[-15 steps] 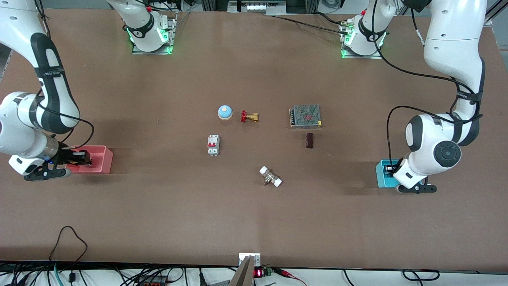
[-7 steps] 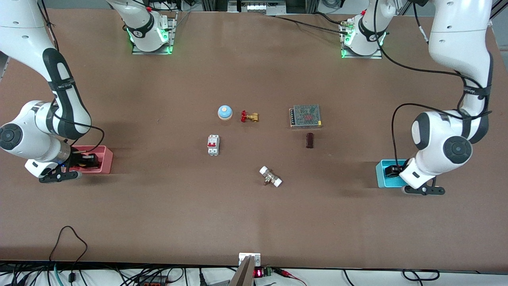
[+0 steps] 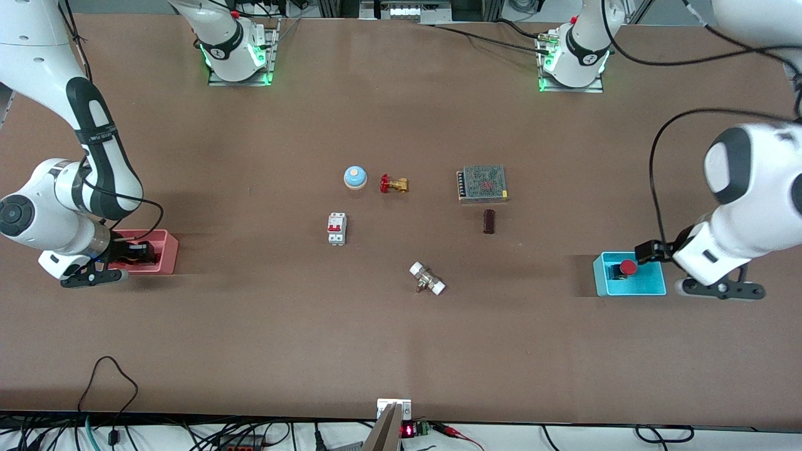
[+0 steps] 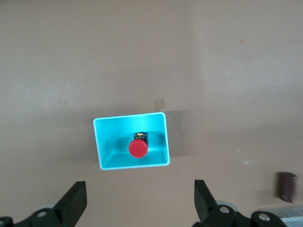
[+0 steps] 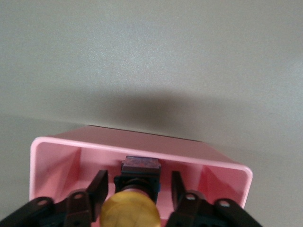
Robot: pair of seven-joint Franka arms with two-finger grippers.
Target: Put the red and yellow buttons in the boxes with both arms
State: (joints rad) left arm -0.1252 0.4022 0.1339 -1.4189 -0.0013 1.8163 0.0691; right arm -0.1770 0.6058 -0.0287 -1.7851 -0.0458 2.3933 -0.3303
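The red button [image 3: 626,267] stands in the cyan box [image 3: 601,275] near the left arm's end of the table. My left gripper [image 3: 646,251] is open and empty, raised above the box's edge; the left wrist view shows the red button [image 4: 138,148] inside the cyan box [image 4: 106,142], well clear of my left gripper [image 4: 139,208]. My right gripper [image 3: 135,254] is down inside the pink box [image 3: 169,250]. In the right wrist view the yellow button [image 5: 130,208] sits in the pink box [image 5: 52,161], with my right gripper's [image 5: 137,189] fingers standing apart on either side of its black base.
In the middle of the table lie a blue bell [image 3: 354,177], a brass valve with a red handle [image 3: 393,184], a mesh-topped metal unit [image 3: 482,183], a dark small block [image 3: 489,221], a white circuit breaker [image 3: 336,228] and a white-ended fitting [image 3: 427,278].
My left gripper has risen and drawn away from the cyan box, uncovering the red button left inside. My right arm shifted a little over the pink box, then held still.
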